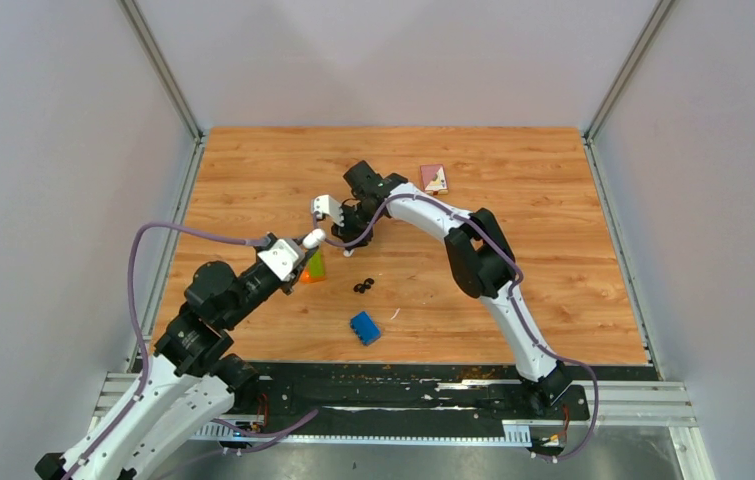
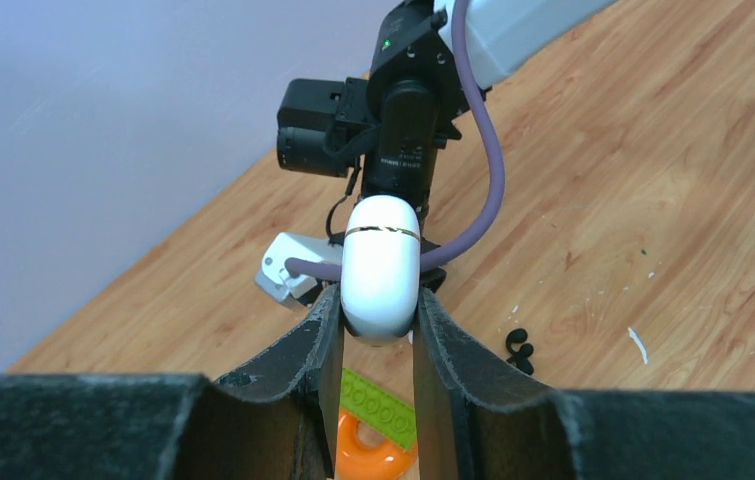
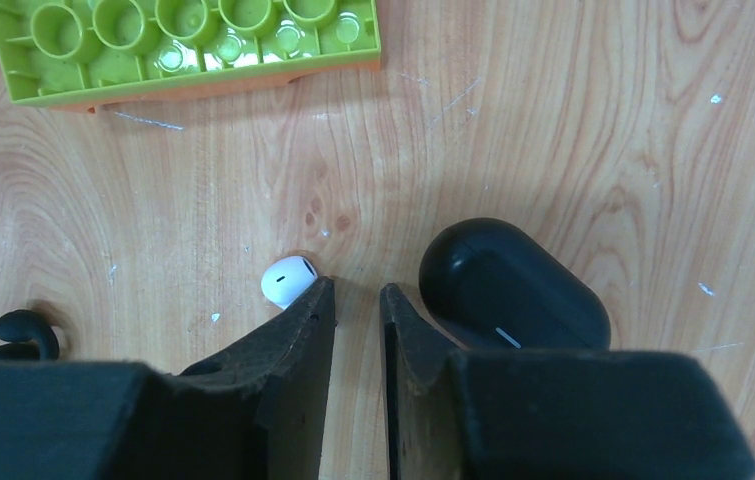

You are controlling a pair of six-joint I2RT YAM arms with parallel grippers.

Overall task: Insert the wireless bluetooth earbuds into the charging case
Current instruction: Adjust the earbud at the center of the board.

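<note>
Right claw [image 3: 356, 293] covers part of 1 white earbud [image 3: 288, 279].

The wood-grain laminate worktop [image 1: 553, 250] bore fine scratches and pale specks. Near its middle lay two rounded black plastic earbuds [image 1: 363, 287] side by side. Lower in the frame sat a small blue plastic block [image 1: 364, 327], and a thin white scrap [image 1: 394, 313] lay between them to the right. A flat maroon card [image 1: 434, 178] rested toward the upper right. In the right wrist view, a smooth black oval charging case [image 3: 513, 285] lay at centre right, a tiny white plastic earbud [image 3: 288, 280] near it on the left, and a lime-green studded brick [image 3: 183, 45] over an orange piece at the upper left.
</note>
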